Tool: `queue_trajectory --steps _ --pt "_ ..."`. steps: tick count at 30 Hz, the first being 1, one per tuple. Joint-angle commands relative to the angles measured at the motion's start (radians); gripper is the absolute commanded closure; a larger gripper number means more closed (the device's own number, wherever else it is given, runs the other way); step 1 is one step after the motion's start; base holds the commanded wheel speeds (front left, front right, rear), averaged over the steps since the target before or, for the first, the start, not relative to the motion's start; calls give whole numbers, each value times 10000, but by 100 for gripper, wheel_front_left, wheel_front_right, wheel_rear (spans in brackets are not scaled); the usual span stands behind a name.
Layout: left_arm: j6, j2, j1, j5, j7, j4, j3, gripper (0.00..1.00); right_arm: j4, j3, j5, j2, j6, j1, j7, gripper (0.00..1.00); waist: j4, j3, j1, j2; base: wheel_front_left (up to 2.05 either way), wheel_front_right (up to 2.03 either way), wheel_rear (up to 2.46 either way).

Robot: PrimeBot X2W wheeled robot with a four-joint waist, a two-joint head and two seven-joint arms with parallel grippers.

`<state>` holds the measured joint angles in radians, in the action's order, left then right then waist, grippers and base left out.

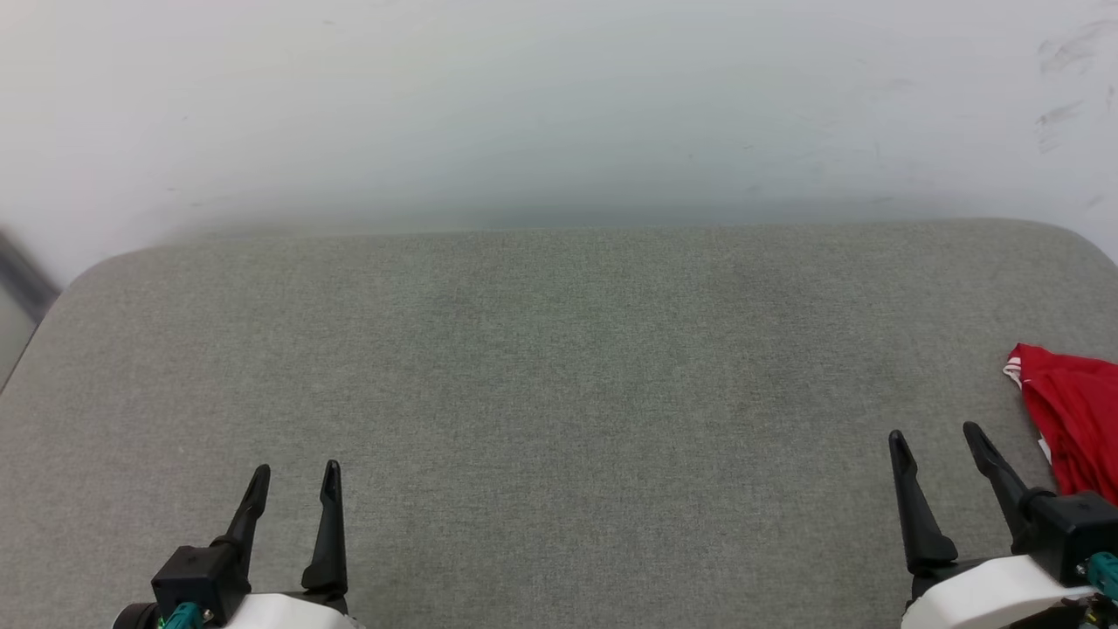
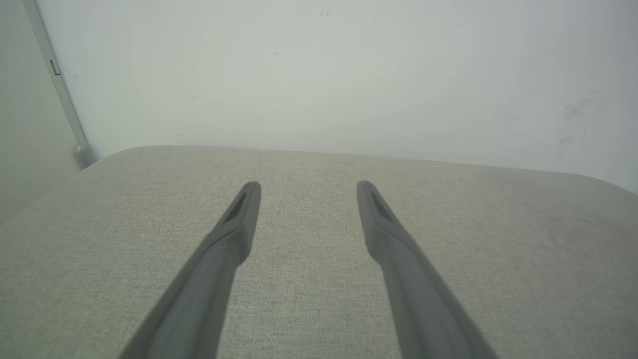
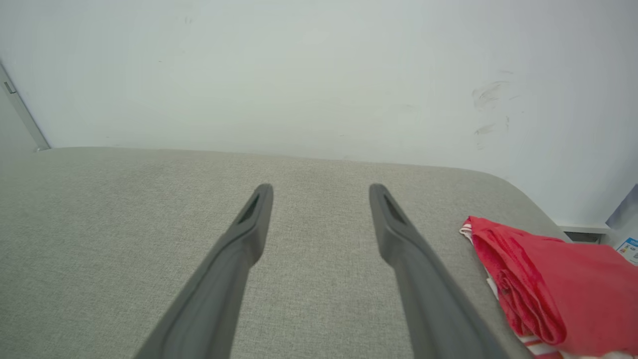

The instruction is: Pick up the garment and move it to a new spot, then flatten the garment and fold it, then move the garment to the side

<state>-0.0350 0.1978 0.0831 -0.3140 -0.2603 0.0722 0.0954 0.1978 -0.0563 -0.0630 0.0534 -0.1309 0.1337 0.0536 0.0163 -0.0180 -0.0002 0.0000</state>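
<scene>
Folded red jersey T-shirt [image 1: 1079,419] at far right edge of grey fabric surface [image 1: 524,367], partly cut off by the head-view frame. Layered, smooth on top. Red-white striped trim [image 3: 531,343] peeking out along its near edge in right wrist view.

Right gripper [image 1: 935,432] at lower right of head view, just left of the T-shirt, near but not touching. Jaws spread wide, nothing between. Above the fabric, not touching it. Same in right wrist view: right gripper [image 3: 321,187] parted over bare fabric, T-shirt [image 3: 558,279] off to its right.

Left gripper [image 1: 296,469] at lower left, well apart from the T-shirt. Jaws parted, slightly narrower than the right pair in head view, empty. Left wrist view: fingers [image 2: 239,224] splayed over bare grey fabric.

Pale wall [image 1: 559,105] behind the surface, dark scuffs [image 3: 491,92] on its right part. Blue-white label [image 3: 629,249] past the surface's right corner.
</scene>
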Motion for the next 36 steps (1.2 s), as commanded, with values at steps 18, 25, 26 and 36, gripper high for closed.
queue_trajectory --steps 18,25,26,36 --pt "164 -74 -34 -151 78 411 106 100 -432 45 -328 -12 0 22 -203 100 -36 49 2 0 0 0 0" --pt "310 -208 -239 -1411 448 548 -121 100 -797 79 -1944 78 0 -215 -201 100 -43 59 2 0 0 0 0" --pt "331 -227 -265 -1581 496 564 -150 100 -855 85 -2159 91 0 -254 -200 100 -44 60 2 0 0 0 0" --pt "520 -397 -508 -3173 945 716 -421 100 -1365 129 -4139 181 0 -590 -196 100 -55 73 2 0 0 0 0"
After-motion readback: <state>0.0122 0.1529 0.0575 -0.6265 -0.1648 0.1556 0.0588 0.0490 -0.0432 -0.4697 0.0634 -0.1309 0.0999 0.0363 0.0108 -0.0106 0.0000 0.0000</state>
